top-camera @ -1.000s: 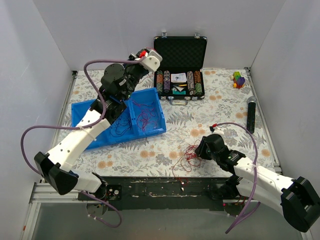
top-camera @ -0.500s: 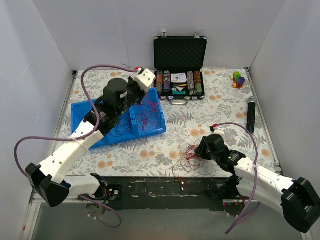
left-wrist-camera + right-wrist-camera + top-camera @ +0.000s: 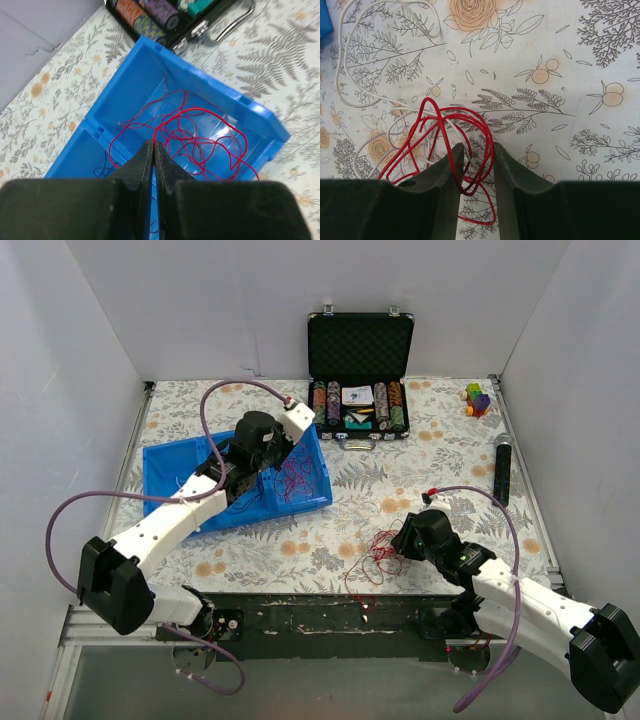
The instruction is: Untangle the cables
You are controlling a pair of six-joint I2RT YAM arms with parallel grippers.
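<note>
A blue bin (image 3: 165, 465) holds a loose tangle of red cable (image 3: 293, 475) in its right compartment and a dark navy cable (image 3: 240, 502) in the one next to it. My left gripper (image 3: 272, 458) hangs over the bin; in the left wrist view it (image 3: 153, 142) is shut on a strand of the red cable (image 3: 200, 130) above the bin's wall (image 3: 135, 75). My right gripper (image 3: 400, 543) rests low at a second tangle (image 3: 380, 555) near the table's front edge. In the right wrist view it (image 3: 476, 147) is open, with red cable loops (image 3: 427, 130) between the jaws and a white cable (image 3: 345, 75) mixed in.
An open black case of poker chips (image 3: 360, 370) stands behind the bin, its chips also in the left wrist view (image 3: 150, 15). Coloured blocks (image 3: 477, 398) lie at the back right. A black microphone-like stick (image 3: 502, 468) lies along the right edge.
My left arm has swung down and forward from high behind the bin until the gripper is low over the bin's right compartment. The right arm has stayed put.
</note>
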